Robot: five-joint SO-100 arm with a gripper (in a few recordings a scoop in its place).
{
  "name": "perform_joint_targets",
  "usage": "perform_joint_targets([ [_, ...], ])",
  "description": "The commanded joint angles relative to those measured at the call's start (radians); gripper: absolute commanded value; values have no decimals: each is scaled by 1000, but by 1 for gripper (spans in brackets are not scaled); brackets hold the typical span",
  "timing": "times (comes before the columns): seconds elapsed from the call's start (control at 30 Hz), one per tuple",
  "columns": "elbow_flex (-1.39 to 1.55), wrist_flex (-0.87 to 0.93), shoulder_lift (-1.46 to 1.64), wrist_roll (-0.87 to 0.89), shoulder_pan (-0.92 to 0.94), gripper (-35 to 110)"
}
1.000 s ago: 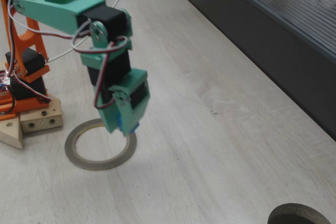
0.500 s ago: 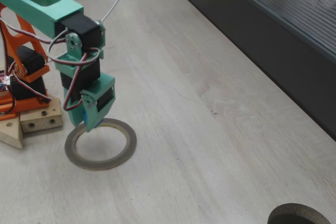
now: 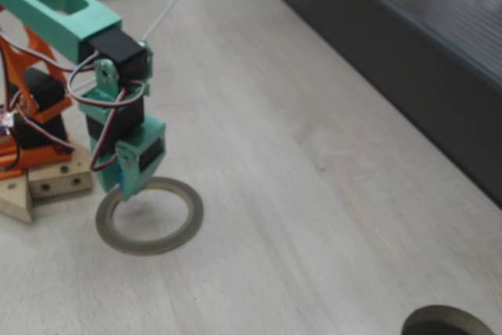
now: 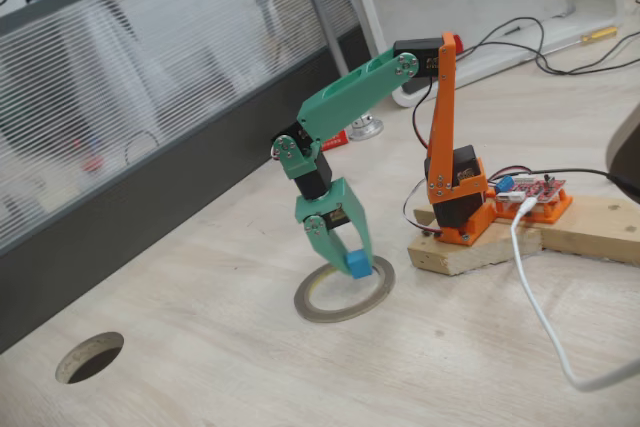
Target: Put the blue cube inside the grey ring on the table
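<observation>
My green gripper (image 3: pixel 129 188) hangs fingers-down over the far left rim of the grey ring (image 3: pixel 149 247), which lies flat on the pale wood table (image 3: pixel 314 194). It is shut on the blue cube (image 3: pixel 121 179), of which this fixed view shows just a blue sliver between the fingers. In the other fixed view the blue cube (image 4: pixel 359 266) sits at the tips of the gripper (image 4: pixel 350 261), just above the grey ring (image 4: pixel 300 300) near its rim on the arm-base side. Whether the cube touches the table I cannot tell.
The arm's orange base stands on a wooden block (image 3: pixel 55 180) (image 4: pixel 480 247) right beside the ring. A dark round hole (image 3: pixel 447 323) (image 4: pixel 90 357) opens in the table further off. A dark ribbed panel (image 3: pixel 408 29) borders the table, and a white cable (image 4: pixel 540 317) trails near the base.
The arm has swung left and lowered, carrying the cube from above the ring's right side to its far left rim. The ring has not moved.
</observation>
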Motion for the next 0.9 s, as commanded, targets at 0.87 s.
perform_joint_targets([
  [0.87, 5, -178, -69, 8, 2, 1],
])
